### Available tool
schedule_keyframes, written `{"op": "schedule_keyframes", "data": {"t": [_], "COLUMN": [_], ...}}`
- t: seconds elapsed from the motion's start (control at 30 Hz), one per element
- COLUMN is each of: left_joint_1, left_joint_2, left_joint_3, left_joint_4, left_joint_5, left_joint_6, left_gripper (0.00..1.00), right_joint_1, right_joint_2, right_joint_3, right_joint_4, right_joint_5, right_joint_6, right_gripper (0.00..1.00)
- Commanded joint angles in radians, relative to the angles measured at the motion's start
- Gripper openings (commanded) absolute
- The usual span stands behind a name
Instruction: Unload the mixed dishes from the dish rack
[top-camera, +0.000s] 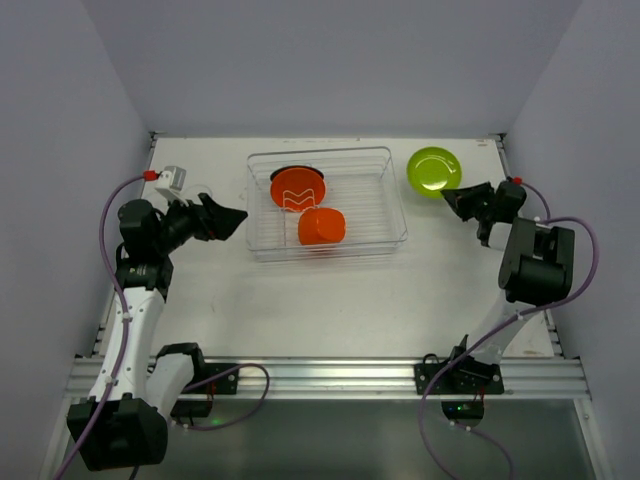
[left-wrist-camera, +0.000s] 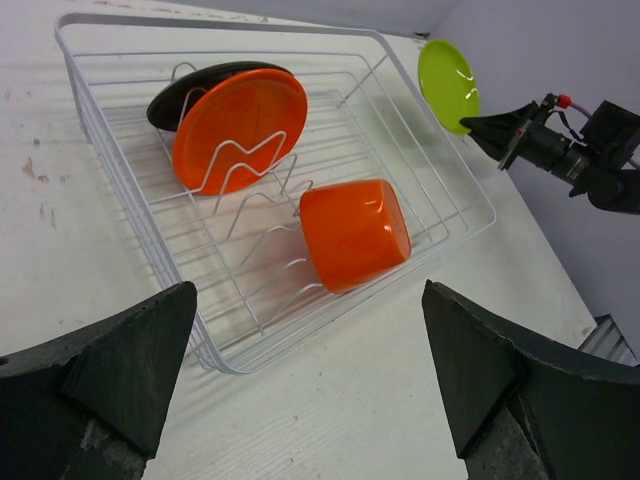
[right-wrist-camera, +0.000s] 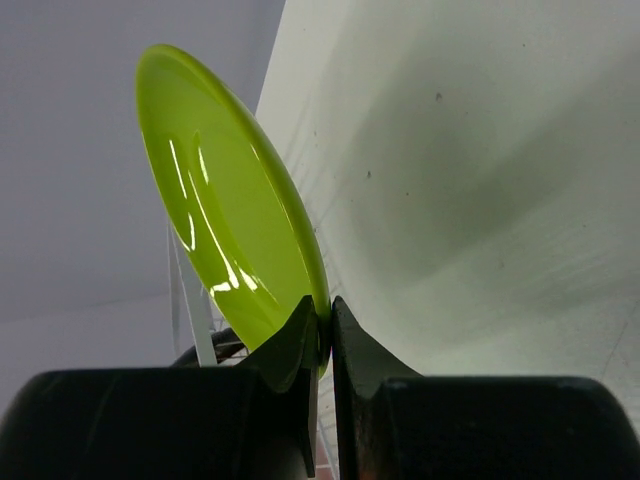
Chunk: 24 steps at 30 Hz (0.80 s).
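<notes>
The clear wire dish rack (top-camera: 392, 205) (left-wrist-camera: 130, 220) sits at the table's back middle. Inside it an orange plate (top-camera: 297, 189) (left-wrist-camera: 240, 125) leans in the slots against a black plate (left-wrist-camera: 185, 85), and an orange cup (top-camera: 321, 227) (left-wrist-camera: 355, 233) lies on its side. My right gripper (top-camera: 452, 197) (right-wrist-camera: 327, 318) is shut on the rim of the lime green plate (top-camera: 433, 170) (right-wrist-camera: 225, 205) (left-wrist-camera: 448, 82), held tilted to the right of the rack. My left gripper (top-camera: 235, 218) (left-wrist-camera: 310, 375) hangs open left of the rack, nothing between its fingers.
The small white block with a red tip (top-camera: 170, 178) at the back left is my left wrist camera. Grey walls close the table on three sides. The aluminium rail (top-camera: 330, 378) with both arm bases runs along the near edge.
</notes>
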<state>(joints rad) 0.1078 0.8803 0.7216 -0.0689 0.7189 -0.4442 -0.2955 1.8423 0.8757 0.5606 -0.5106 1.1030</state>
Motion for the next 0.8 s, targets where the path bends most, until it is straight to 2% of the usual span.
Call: {"op": "schedule_keyframes", "data": {"t": [0.0,0.17,0.33,0.43,0.63,0.77], "left_joint_1": [-0.003,-0.003,-0.003,-0.003,-0.003,-0.003], "left_joint_2": [-0.004,-0.007,-0.01,-0.012,-0.017,-0.018], "left_joint_3": [-0.007,-0.008,-0.008,-0.01,-0.011,-0.011], "left_joint_4": [0.038,0.038,0.037,0.038,0.038,0.038], "left_joint_5": [0.022,0.022,0.022,0.024,0.024,0.022], "left_joint_6": [-0.002,-0.002,-0.004,-0.004,-0.004,-0.004], "left_gripper": [1.0,1.0,1.0,1.0,1.0,1.0], "right_joint_1": [-0.004,-0.005,-0.004,-0.004,0.001,0.007], "right_joint_2": [0.037,0.063,0.097,0.155,0.181,0.212], "right_joint_3": [0.063,0.134,0.187,0.281,0.328,0.397], "right_joint_4": [0.021,-0.138,-0.191,-0.339,-0.375,-0.499], "right_joint_5": [0.023,0.058,0.052,0.037,0.035,0.043], "right_joint_6": [0.027,-0.005,0.006,-0.011,-0.028,-0.06], "right_gripper": [0.0,0.0,0.0,0.0,0.0,0.0]}}
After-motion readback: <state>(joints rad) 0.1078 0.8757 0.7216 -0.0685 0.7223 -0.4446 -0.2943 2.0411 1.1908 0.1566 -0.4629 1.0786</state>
